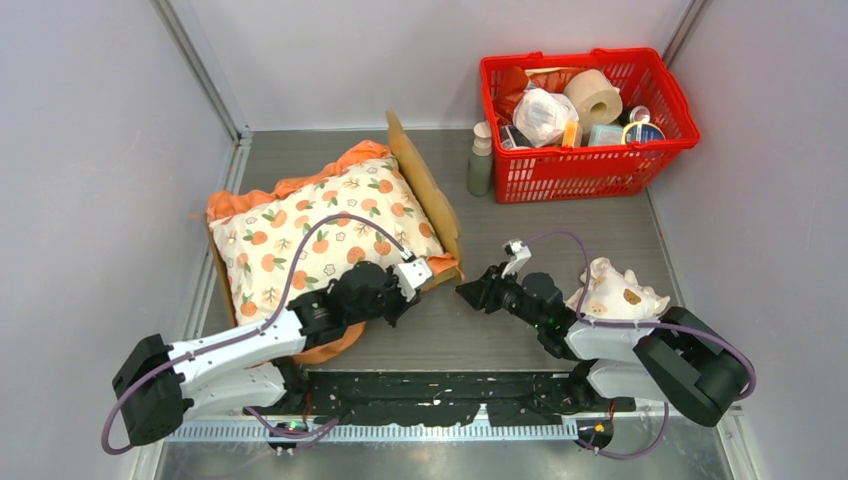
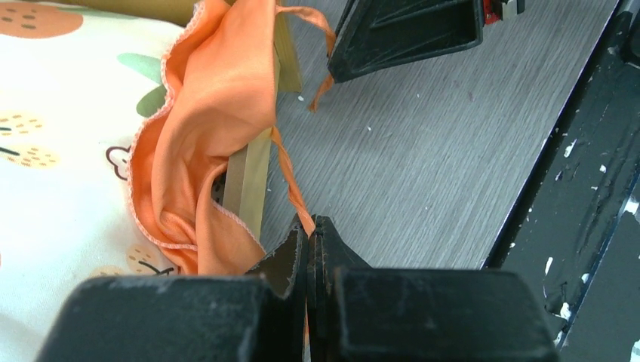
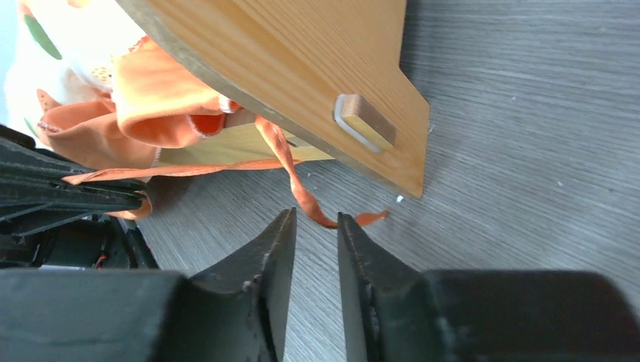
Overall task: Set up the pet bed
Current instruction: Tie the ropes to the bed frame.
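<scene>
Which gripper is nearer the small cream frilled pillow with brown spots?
Right. The right gripper sits left of the pillow; the left gripper, farther left, pinches an orange ribbon.

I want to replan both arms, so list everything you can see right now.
bed: one, light wood, left-centre of the table, under the cushion
cushion: one, cream with orange print and ruffle, on the bed
ties: two seen, orange, at the bed's near corner
pillow: one, cream with brown spots, beside the right arm
basket: one, red, far right corner, full of sundries
toilet roll: one, cream, in the basket
bottle: at least one, grey-green, left of the basket
table: one, grey
left gripper: one, black, shut on a tie
right gripper: one, black, open, tips at the other tie's loose end
</scene>
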